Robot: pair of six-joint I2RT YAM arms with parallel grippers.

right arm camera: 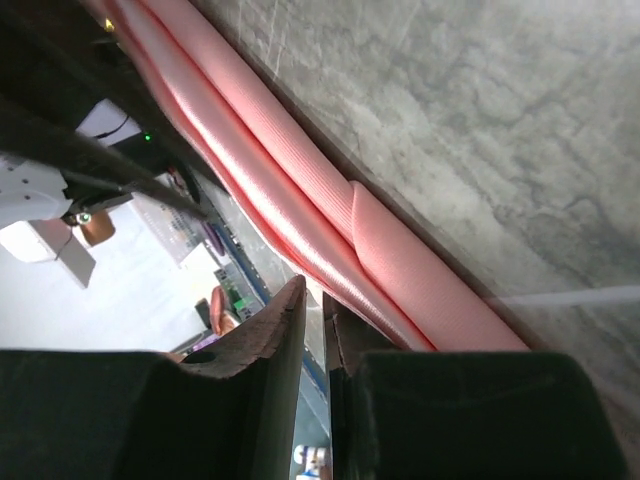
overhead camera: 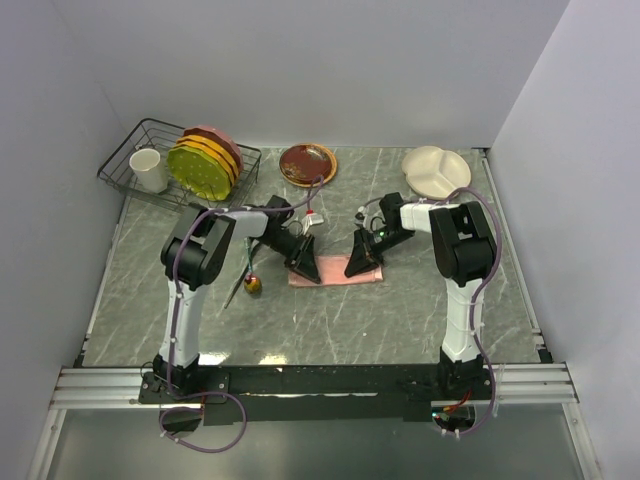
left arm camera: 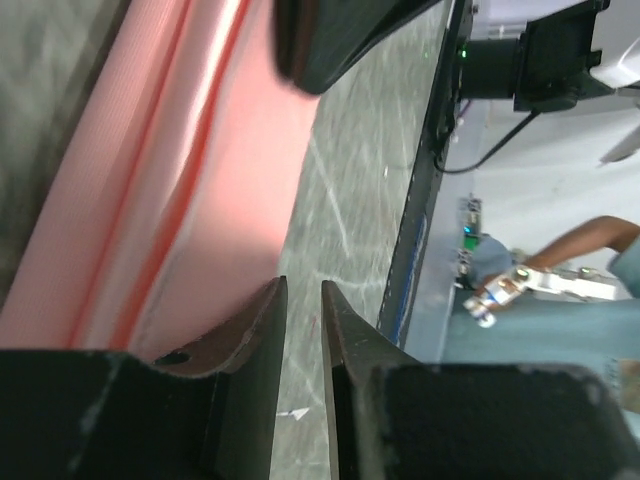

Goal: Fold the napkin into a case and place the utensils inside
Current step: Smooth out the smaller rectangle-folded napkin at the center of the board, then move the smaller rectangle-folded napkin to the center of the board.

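The left end effector point(left arm camera: 302, 295) has its two fingers close, with a thin gap between them. Nothing shows in that gap but the grey table point(overhead camera: 350, 325). It sits low at the left end of the napkin point(overhead camera: 336, 277), and the pink cloth lies just beside one finger.

The right end effector point(right arm camera: 313, 298) also has its fingers close, with only a thin gap. Its tips are right at the cloth's edge at the right end. I cannot tell if it is pinching the cloth.

The napkin is folded into a long thin strip in the middle of the table. The utensils point(overhead camera: 252, 286) lie on the table to its left, apart from it.

A wire rack point(overhead camera: 125, 160) with a cup point(overhead camera: 148, 170) and plates stands in the far left corner. A brown plate point(overhead camera: 307, 163) sits by the far edge. A cream plate point(overhead camera: 436, 170) is in the far right corner.
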